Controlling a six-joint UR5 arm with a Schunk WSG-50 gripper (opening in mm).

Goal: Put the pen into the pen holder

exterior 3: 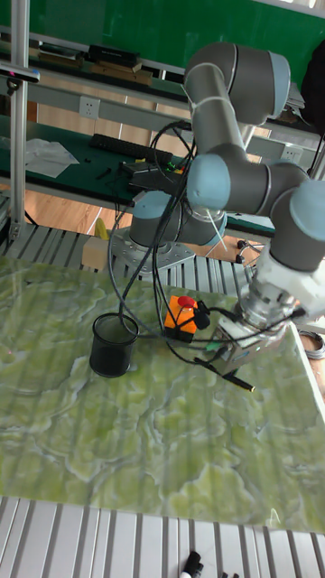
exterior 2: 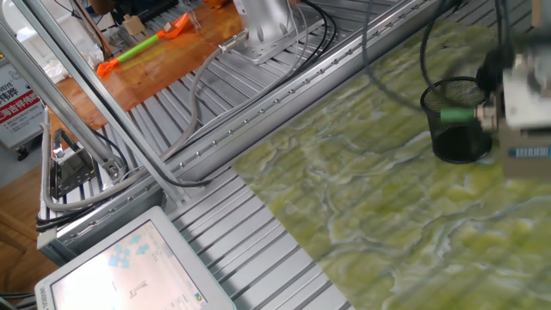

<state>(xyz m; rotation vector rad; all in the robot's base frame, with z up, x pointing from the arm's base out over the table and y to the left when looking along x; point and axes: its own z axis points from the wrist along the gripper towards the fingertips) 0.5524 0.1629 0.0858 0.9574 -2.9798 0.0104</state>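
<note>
**On the green mat: cup at one side, gripper and pen at the other**

On the green marbled mat (exterior 3: pixel 135 433) the pen holder (exterior 3: pixel 114 347) stands upright towards the left side in the tall fixed view, near the mat's back edge and the ribbed metal table (exterior 2: pixel 258 232) beyond it. The mat's front edge runs straight across below, with more ribbed metal past it. In front of the cup, and across the whole lower half of the mat, the surface is bare. An orange box with a red button (exterior 3: pixel 179 316) sits by the back edge, between the cup and the arm's wrist. Black cables (exterior 3: pixel 144 262) hang from the arm, loop down past the cup's rim and run along the mat to the wrist.

The gripper (exterior 3: pixel 233 354) hangs low over the right part of the mat, close to its right edge. The fingers are too small and cluttered with cable to make out, so I cannot tell how far apart they stand. The pen (exterior 3: pixel 239 382) shows as a thin dark stick slanting out from under the gripper, down and to the right, its far tip paler. Whether the fingers clamp it cannot be read. It is outside the pen holder, with open mat between them. In the fixed view the blurred wrist sits just beside the cup at the picture's right edge.
</note>
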